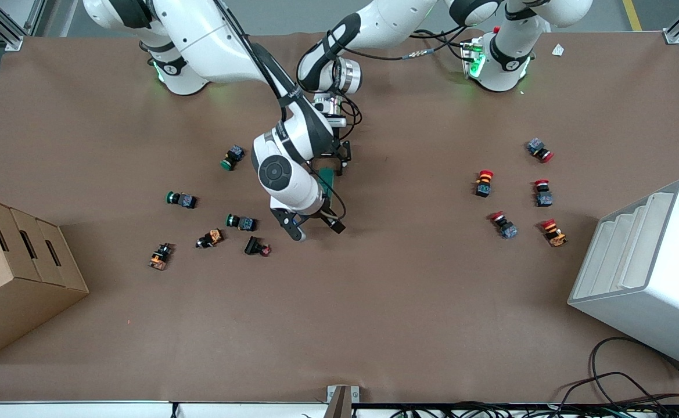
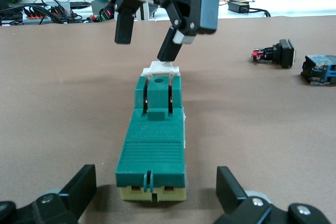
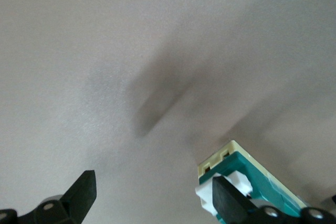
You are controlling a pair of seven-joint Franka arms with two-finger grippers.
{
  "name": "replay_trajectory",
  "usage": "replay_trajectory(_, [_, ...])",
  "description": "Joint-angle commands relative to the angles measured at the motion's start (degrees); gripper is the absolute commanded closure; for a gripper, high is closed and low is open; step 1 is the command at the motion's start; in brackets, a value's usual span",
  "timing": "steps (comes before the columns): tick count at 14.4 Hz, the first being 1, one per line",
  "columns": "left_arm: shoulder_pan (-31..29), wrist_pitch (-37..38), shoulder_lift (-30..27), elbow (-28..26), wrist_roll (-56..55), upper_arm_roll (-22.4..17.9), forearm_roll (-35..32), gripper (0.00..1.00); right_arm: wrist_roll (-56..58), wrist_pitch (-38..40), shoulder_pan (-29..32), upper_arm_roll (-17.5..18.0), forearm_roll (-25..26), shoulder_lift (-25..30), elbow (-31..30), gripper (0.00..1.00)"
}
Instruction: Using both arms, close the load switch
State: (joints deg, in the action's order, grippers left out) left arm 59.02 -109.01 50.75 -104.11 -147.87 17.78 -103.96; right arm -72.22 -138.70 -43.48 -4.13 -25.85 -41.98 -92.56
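Note:
The dark green load switch (image 1: 327,181) lies flat on the brown table mid-table, its white lever end nearer the front camera. In the left wrist view the switch (image 2: 152,145) lies lengthwise, its cream end between my open left gripper (image 2: 157,192), whose fingers stand apart from its sides. In the front view the left gripper (image 1: 331,164) is at the switch's end nearer the arm bases. My right gripper (image 1: 327,215) is open over the lever end; one finger (image 3: 227,199) touches the white lever (image 3: 207,195). The right gripper also shows in the left wrist view (image 2: 145,43).
Green (image 1: 180,199), orange (image 1: 160,256) and dark (image 1: 257,247) push buttons lie toward the right arm's end. Several red-capped buttons (image 1: 483,182) lie toward the left arm's end. A cardboard box (image 1: 14,273) and a white rack (image 1: 647,273) stand at the table's two ends.

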Motion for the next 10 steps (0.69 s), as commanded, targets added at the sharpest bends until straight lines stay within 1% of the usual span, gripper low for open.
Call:
replay_trajectory(1, [-0.8,-2.0,4.1,1.3,0.0,-0.5,-0.5,0.00,0.9,-0.9,0.0,0.4,0.2,-2.5,2.0,0.00])
replay_trajectory(4, [-0.8,-2.0,4.1,1.8,0.1,-0.5,-0.4,0.00,1.3,0.1,0.6,0.3,1.3,-1.8,3.2,0.00])
replay_trajectory(6, [-1.0,-2.0,4.0,2.1,0.6,-0.5,-0.2,0.00,1.5,5.3,2.0,0.1,1.8,-0.8,4.4,0.00])
replay_trajectory(8, [-1.0,-2.0,3.7,3.2,0.7,-0.5,0.3,0.00,4.3,10.8,2.9,-0.7,6.1,1.8,4.6,0.00])
replay_trajectory(9, [-1.0,-2.0,3.6,3.7,1.1,-0.5,0.4,0.00,7.9,14.1,3.3,-1.7,9.3,3.6,4.4,0.00])
replay_trajectory(10, [-1.1,-2.0,3.4,3.8,1.9,-0.5,0.5,0.00,12.7,16.9,4.3,-2.1,10.8,5.0,4.4,0.00])
